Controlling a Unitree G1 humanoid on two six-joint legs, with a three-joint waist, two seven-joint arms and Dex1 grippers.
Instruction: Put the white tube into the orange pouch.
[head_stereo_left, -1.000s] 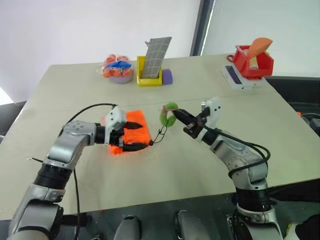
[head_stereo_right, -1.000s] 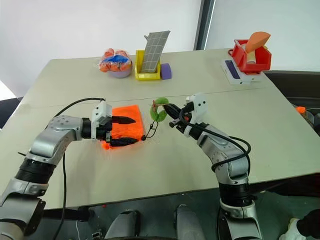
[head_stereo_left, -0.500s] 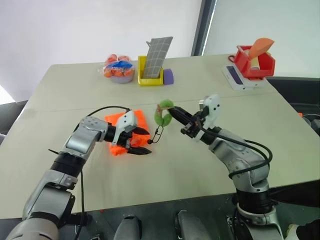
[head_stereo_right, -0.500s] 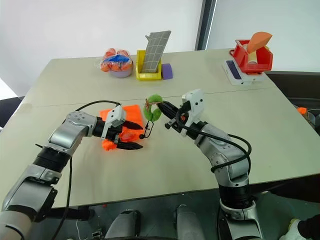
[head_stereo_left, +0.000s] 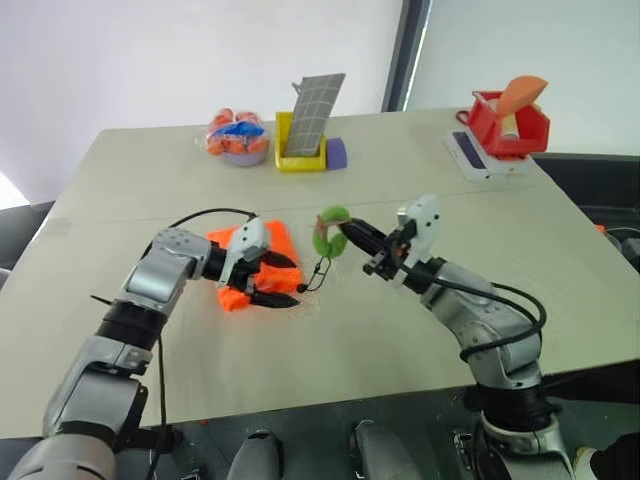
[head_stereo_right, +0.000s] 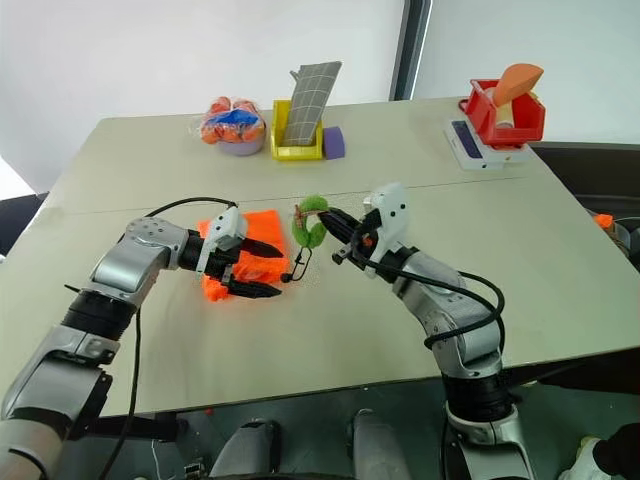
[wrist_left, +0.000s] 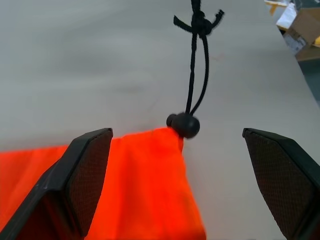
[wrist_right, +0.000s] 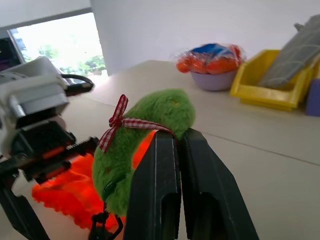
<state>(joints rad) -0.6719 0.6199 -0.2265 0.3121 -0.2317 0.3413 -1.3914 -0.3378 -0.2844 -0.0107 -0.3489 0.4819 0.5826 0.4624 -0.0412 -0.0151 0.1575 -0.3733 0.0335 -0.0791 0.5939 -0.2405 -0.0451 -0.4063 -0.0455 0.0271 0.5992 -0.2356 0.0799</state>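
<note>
The orange pouch (head_stereo_left: 236, 240) lies flat on the table, a black cord (wrist_left: 192, 65) running from the round lock at its mouth. My left gripper (head_stereo_left: 285, 281) stands open over the pouch's mouth end, one finger on each side of the cord lock (wrist_left: 183, 124). To the right and above the table, my right gripper (head_stereo_left: 350, 229) is shut on the green fuzzy ring (wrist_right: 145, 145) at the cord's end. That ring wears a small red checked bow. The white tube is out of view.
At the table's far side stand a bowl with a clear bag of orange balls (head_stereo_left: 236, 138), a yellow bin holding a grey grid panel (head_stereo_left: 305, 135) and a purple block (head_stereo_left: 335, 152). A red bin with an orange scoop (head_stereo_left: 508, 118) and a flat white box (head_stereo_left: 478, 155) sit far right.
My left gripper has tipped a little more downward at the pouch's mouth, still open. My right gripper keeps hold of the green ring in about the same place.
</note>
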